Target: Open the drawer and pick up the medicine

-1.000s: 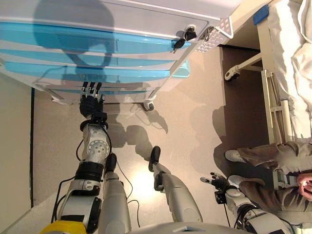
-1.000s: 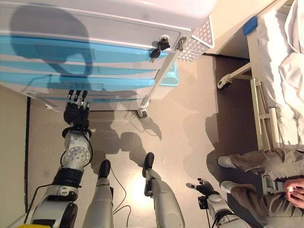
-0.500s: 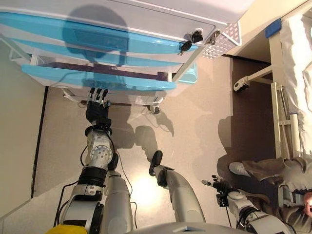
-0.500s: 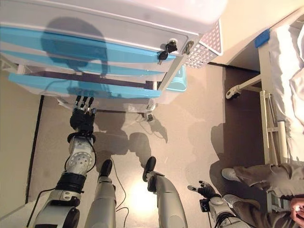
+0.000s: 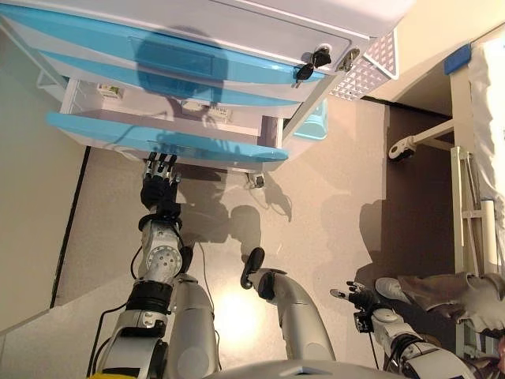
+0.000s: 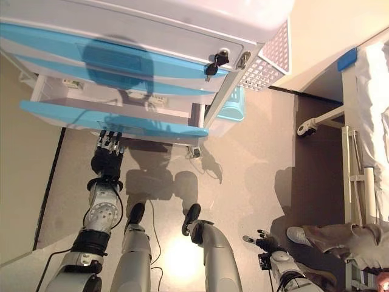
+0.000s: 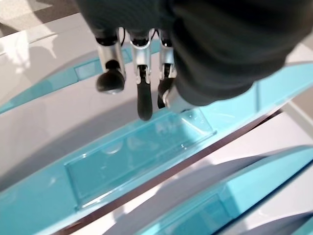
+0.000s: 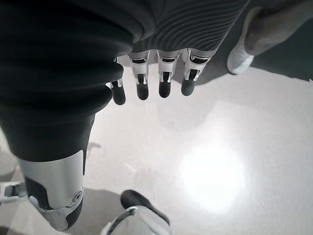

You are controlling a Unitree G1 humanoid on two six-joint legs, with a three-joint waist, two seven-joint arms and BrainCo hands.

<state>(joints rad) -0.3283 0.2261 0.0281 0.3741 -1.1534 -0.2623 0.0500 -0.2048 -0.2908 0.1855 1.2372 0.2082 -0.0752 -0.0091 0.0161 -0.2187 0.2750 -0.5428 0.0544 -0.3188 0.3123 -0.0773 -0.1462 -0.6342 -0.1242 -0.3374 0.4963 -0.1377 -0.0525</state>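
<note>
— Looks like a hospital room or clinical ward.

— Going by what?

— A wheeled medical cart (image 5: 237, 24), white-bodied with blue-fronted drawers, one drawer (image 5: 166, 136) pulled out and showing small packets (image 5: 207, 110) inside. Keys (image 5: 309, 65) hanging from a lock at the cart's corner, plus a white perforated basket (image 5: 369, 67) hooked on its side.

— Anything beyond the cart?

— A bed (image 5: 477, 134) with white sheets on a pale metal frame, rolling on a caster (image 5: 401, 148). Plain smooth floor (image 5: 316, 213), beige beside a darker brown strip. Also a person's leg (image 6: 340, 234) and pale shoe near the bed.
</note>
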